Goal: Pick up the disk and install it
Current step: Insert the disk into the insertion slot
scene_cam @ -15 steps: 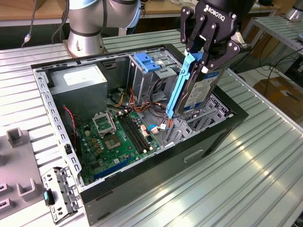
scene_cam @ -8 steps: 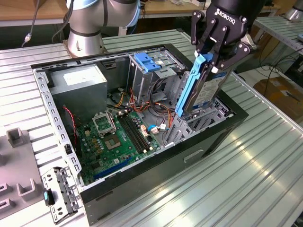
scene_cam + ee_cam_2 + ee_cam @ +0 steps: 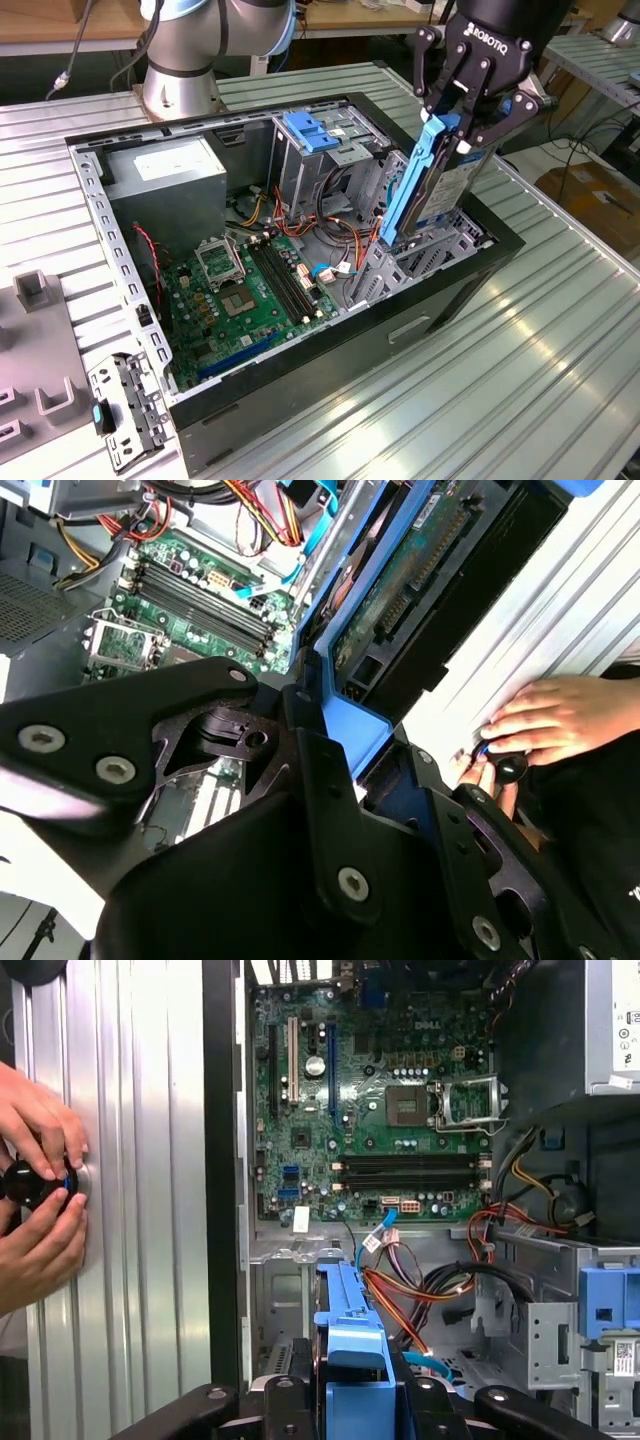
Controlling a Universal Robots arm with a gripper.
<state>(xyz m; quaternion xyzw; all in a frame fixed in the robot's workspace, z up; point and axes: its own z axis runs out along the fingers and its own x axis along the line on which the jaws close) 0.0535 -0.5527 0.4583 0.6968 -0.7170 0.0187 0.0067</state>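
exterior view: hand grips the disk by its top; it hangs tilted beneath.

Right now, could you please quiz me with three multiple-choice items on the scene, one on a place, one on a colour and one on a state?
1. Where is the disk?
A. in the gripper, over the case
B. flat on the table
C. on the motherboard

2. What colour are the disk's rails?
A. red
B. yellow
C. blue

3. How is the gripper?
A. open and empty
B. shut on the disk
C. open around a cable

Answers: 1 A, the exterior view shows it held upright above the case. 2 C, the rails are bright blue in every view. 3 B, it clamps the disk's upper end.
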